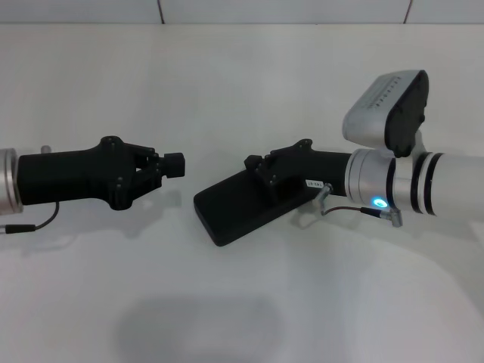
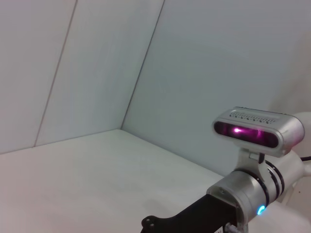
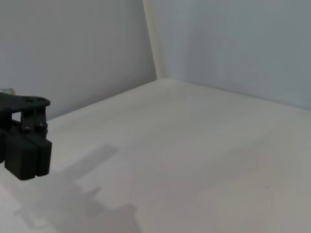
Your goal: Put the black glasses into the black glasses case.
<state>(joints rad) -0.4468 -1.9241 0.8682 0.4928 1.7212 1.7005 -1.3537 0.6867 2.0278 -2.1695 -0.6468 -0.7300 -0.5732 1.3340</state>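
The black glasses case lies closed on the white table, near the middle, its long side slanting. The black glasses are not in view. My right gripper is over the far end of the case, close to its lid, with its fingers together; whether it touches the lid I cannot tell. My left gripper hovers to the left of the case, apart from it, shut and empty. The right wrist view shows the left gripper with its pads pressed together. The left wrist view shows the right arm and its wrist camera.
The white table runs back to a pale wall. A thin cable hangs under the right wrist near the case. A soft shadow lies on the table at the front.
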